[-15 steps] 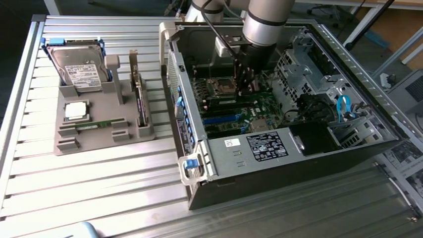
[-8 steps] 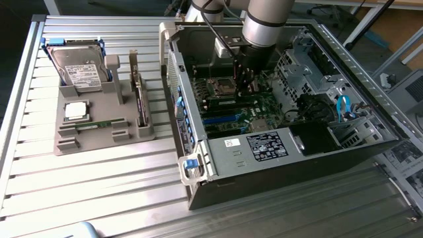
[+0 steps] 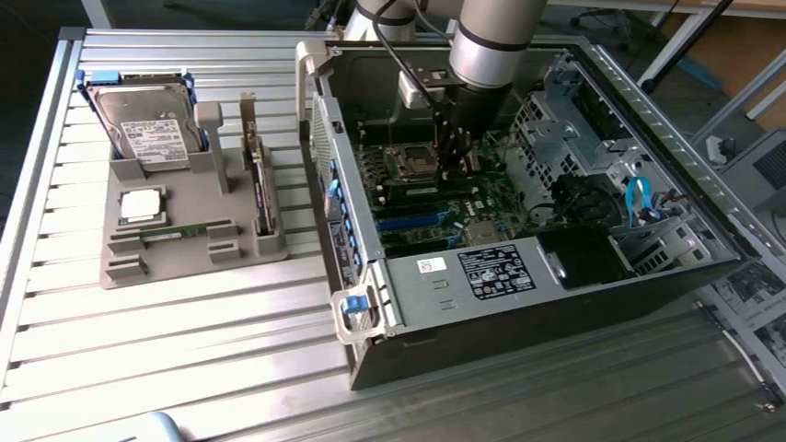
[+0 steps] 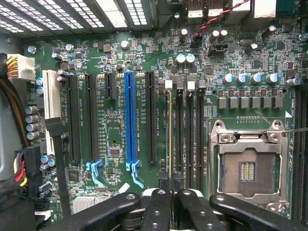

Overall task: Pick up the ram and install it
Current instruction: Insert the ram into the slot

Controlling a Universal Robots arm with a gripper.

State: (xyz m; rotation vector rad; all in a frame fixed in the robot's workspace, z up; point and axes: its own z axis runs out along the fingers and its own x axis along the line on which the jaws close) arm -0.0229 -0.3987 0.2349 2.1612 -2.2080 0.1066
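The ram (image 4: 170, 134) is a long, thin stick, seen edge-on in the wrist view as a narrow yellowish-green line. It stands upright on its long edge in one of the black memory slots of the motherboard, the one nearest the long black and blue expansion slots. It runs parallel to the other memory slots beside it, which lie between it and the square processor socket. In the exterior view the ram (image 3: 433, 191) appears as a dark green strip on the board inside the open computer case.

Likely robotics lab, slatted aluminium bench (image 3: 184, 331), open computer case (image 3: 528, 304)
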